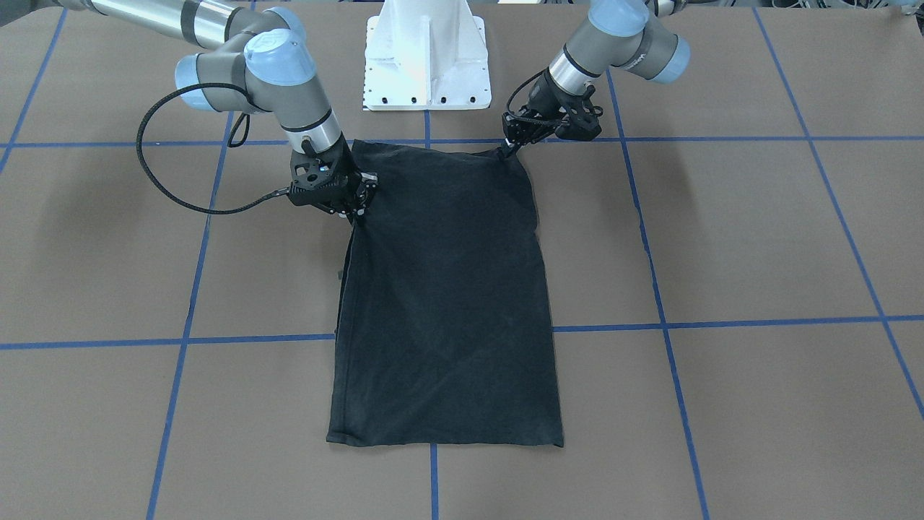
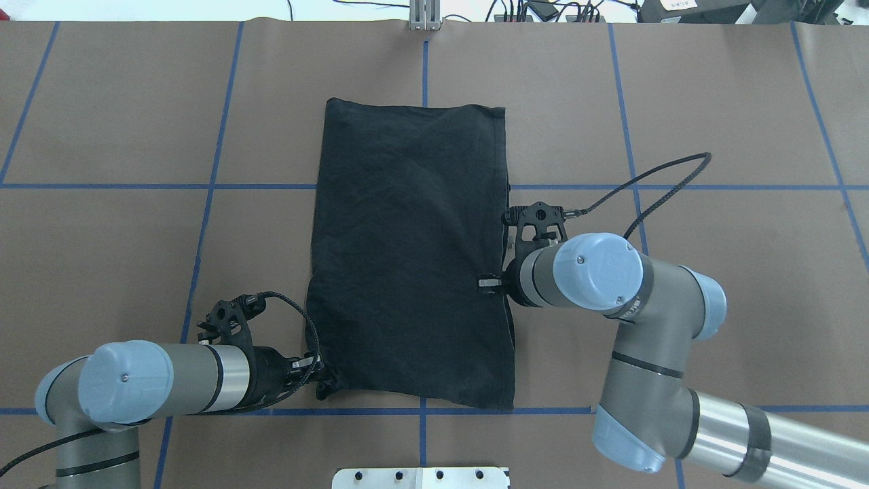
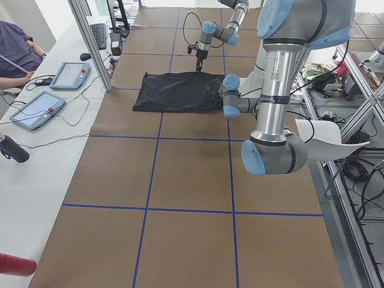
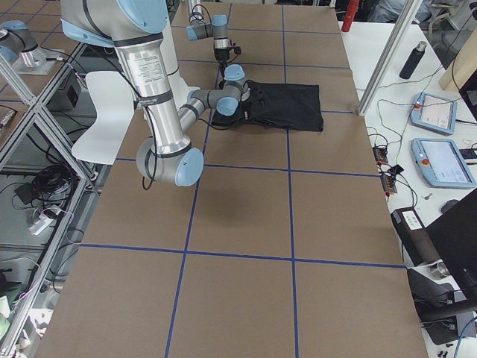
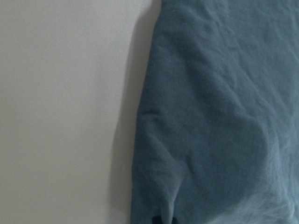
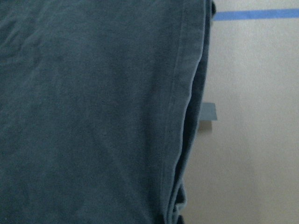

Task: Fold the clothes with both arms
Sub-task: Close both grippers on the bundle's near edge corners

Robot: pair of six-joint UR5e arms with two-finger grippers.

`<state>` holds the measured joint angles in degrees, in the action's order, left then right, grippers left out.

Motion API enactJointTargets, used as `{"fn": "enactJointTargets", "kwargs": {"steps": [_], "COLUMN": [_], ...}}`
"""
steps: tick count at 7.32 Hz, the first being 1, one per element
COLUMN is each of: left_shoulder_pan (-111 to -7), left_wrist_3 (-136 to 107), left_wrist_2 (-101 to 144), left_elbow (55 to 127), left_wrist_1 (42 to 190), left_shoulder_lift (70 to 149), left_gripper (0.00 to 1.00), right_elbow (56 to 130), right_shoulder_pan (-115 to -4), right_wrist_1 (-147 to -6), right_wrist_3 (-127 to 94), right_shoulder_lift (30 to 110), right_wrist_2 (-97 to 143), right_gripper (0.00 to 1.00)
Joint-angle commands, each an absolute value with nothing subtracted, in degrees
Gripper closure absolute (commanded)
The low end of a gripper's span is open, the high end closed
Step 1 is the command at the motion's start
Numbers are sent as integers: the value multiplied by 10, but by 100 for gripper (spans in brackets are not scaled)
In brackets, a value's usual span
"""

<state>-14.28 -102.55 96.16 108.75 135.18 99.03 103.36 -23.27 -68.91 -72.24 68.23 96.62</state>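
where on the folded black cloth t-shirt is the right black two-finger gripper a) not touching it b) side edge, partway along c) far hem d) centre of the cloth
b: in the overhead view the right gripper meets the black T-shirt at its side edge, partway along.

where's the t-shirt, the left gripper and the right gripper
T-shirt (image 2: 407,258): overhead view, middle of the folded black cloth.
left gripper (image 2: 323,380): overhead view, fingertips on the cloth's near corner.
right gripper (image 1: 356,214): front-facing view, fingertips on the cloth's side edge.
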Motion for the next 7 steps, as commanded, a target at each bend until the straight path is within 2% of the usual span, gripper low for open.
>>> {"fn": "enactJointTargets", "kwargs": {"steps": [1, 3, 7], "left_shoulder_pan": [-138, -120, -148], "left_wrist_3": [-1026, -1031, -1025], "left_wrist_2": [963, 963, 962], "left_elbow": [1147, 1185, 1180], "left_wrist_1": [1352, 1340, 1302], "left_shoulder_lift": [954, 935, 969], "left_gripper": [100, 100, 100], "right_elbow": [1103, 1128, 1119], "right_shoulder_pan": [-194, -183, -196], "right_wrist_1": [-689, -689, -689], "right_wrist_3": [-733, -733, -731], "right_shoulder_lift": [744, 764, 757], "right_wrist_2": [962, 962, 962], "right_gripper": [100, 100, 100]}}
